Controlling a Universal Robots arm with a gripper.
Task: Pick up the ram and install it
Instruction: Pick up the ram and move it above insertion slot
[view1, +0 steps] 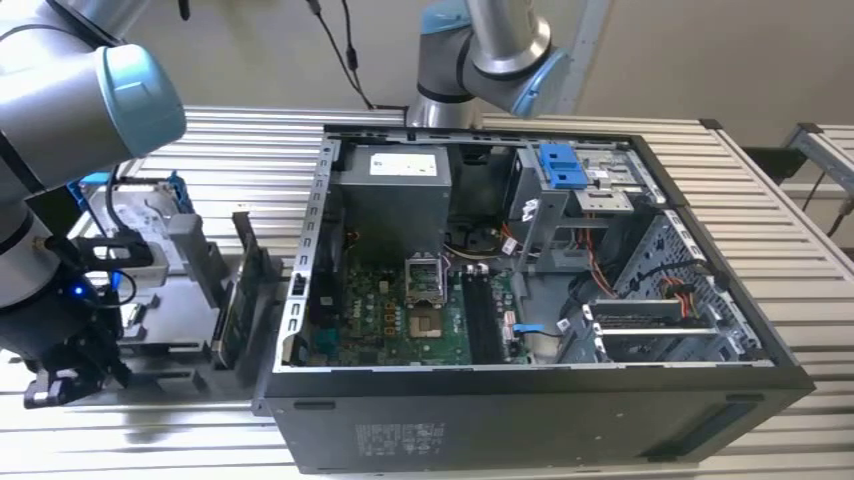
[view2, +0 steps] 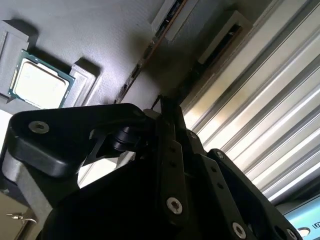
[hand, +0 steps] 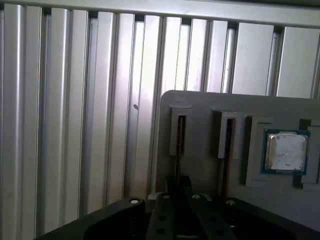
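The ram (hand: 178, 145) is a thin dark stick standing on edge in the slot nearest the edge of the grey parts tray (hand: 200, 105); it is also in the second wrist view (view2: 227, 32). My gripper (hand: 177, 184) is down on that stick's near end, fingertips closing on its edge. The second wrist view has the gripper (view2: 166, 102) in line with the same slot. In the exterior view the gripper (view1: 60, 388) is low at the tray's (view1: 174, 320) near corner, on the exterior view's left.
Another stick (hand: 228, 145) stands in the neighbouring slot, beside a processor chip (hand: 285, 152). The open computer case (view1: 534, 372) lies in the middle, its green mainboard (view1: 400, 310) facing up. A hard drive (view1: 134, 225) and an upright card (view1: 247, 270) stand on the tray.
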